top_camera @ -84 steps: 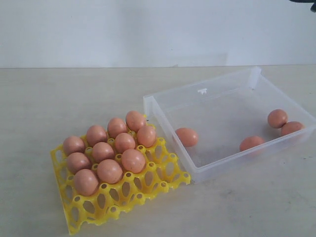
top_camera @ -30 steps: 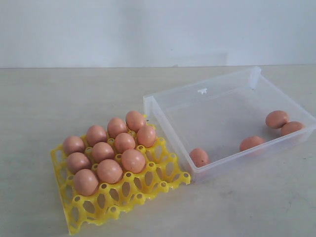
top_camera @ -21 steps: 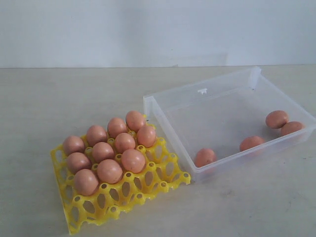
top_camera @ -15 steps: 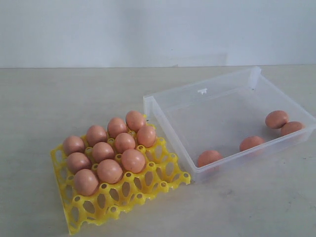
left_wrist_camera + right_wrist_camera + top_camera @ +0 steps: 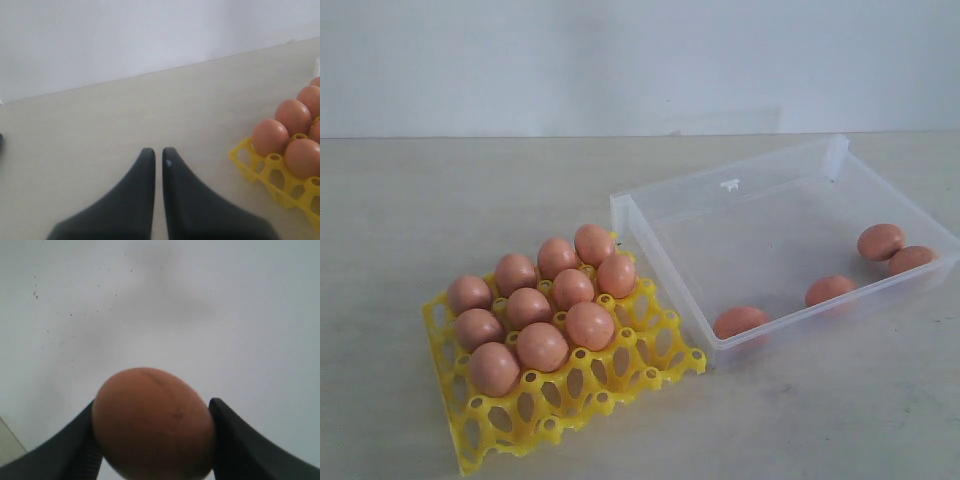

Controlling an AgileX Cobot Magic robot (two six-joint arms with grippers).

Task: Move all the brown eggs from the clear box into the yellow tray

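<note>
The right gripper (image 5: 152, 430) is clamped on a brown egg (image 5: 150, 410), a finger on each side. The bottom of the frame cuts the egg off, so its long axis cannot be told. The left gripper (image 5: 158, 156) is closed on nothing, above the table (image 5: 100, 115).

In the exterior view, eleven tray eggs (image 5: 542, 346) sit in the yellow tray (image 5: 570, 400) at lower left. Four box eggs (image 5: 831, 290) lie in the clear box (image 5: 730, 185) at right. The nearest egg (image 5: 740, 321) lies on its side, long axis along the front wall.

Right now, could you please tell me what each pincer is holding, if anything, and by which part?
The right pincer grips a brown egg by two opposite sides of its shell. The left pincer is shut and holds nothing.
</note>
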